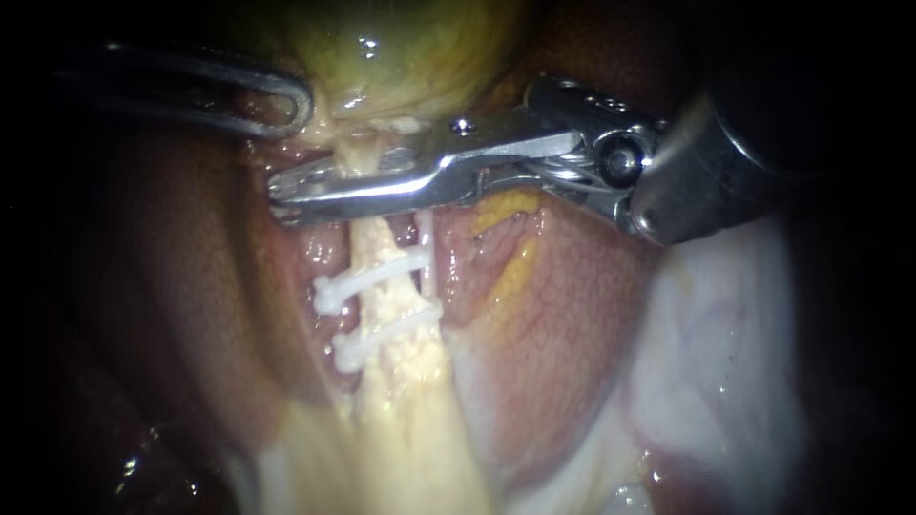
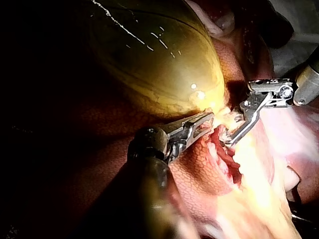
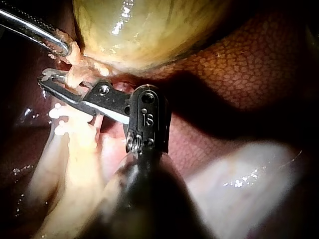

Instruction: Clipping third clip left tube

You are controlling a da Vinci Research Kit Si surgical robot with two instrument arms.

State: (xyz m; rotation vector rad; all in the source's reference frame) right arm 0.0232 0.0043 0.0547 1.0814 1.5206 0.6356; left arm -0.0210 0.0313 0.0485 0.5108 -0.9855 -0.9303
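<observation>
Endoscope: left instrument came in from upper left, its jaws pressed together on the gallbladder at its lower edge. Right instrument reached across from the right. Its jaws lay crosswise over the tube just under the gallbladder, closed on it from both sides with only a narrow gap. Two white clips sat on the tube below the jaws, one under the other, near each other but apart. Upper clip was near the jaws, not touching. Dark liver lay beside the tube.

Left wrist: left instrument pinched pale tissue at the gallbladder edge. Right instrument was just ahead of it, tips down on the pale tube. Clips could not be made out here.

Right wrist: right instrument had the tube between its jaws, both touching it. The clips showed just beside the jaws, on the side away from the gallbladder. Left instrument was near, on the gallbladder side, tissue at its tip. Liver was beside the shaft.
</observation>
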